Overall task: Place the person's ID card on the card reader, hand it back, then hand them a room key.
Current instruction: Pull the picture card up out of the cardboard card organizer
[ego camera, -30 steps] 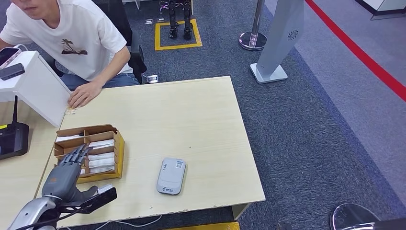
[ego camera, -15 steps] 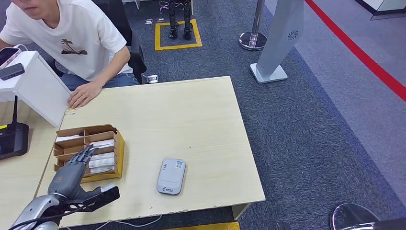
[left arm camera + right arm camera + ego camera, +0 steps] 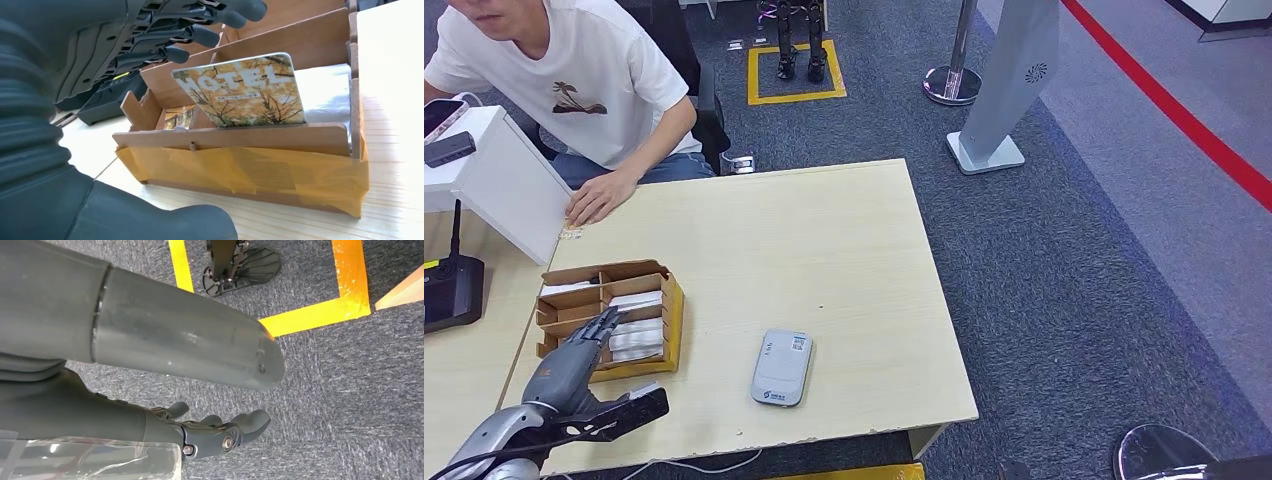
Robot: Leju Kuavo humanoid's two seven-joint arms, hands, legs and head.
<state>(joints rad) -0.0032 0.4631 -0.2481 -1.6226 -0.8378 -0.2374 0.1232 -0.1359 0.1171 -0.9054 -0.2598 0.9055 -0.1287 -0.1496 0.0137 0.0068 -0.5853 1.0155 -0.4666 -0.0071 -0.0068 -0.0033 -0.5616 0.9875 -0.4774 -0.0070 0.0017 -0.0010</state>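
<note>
A brown cardboard box (image 3: pixel 671 322) of white room key cards stands near the table's front left. In the left wrist view one key card (image 3: pixel 245 92) printed MOTEL leans upright behind the box's front wall (image 3: pixel 240 142). My left hand (image 3: pixel 572 358) hovers at the box's near side with its fingers (image 3: pixel 200 35) spread over the cards and its thumb stretched out, holding nothing. The grey card reader (image 3: pixel 782 367) lies right of the box with nothing on it. My right hand (image 3: pixel 215 432) hangs over the carpet, its fingers apart and empty. The person (image 3: pixel 574 80) sits across the table, one hand (image 3: pixel 599 198) flat on it.
A white stand (image 3: pixel 499 185) with a dark phone (image 3: pixel 449 148) on top occupies the far left. A black device (image 3: pixel 449 292) sits below it. A small pale card-like thing (image 3: pixel 571 233) lies by the person's hand. The table's front edge (image 3: pixel 824 435) is close to the reader.
My left hand has drawn back a little toward the table's front edge, its fingers now lower over the box's near compartments. The person and the reader have not moved.
</note>
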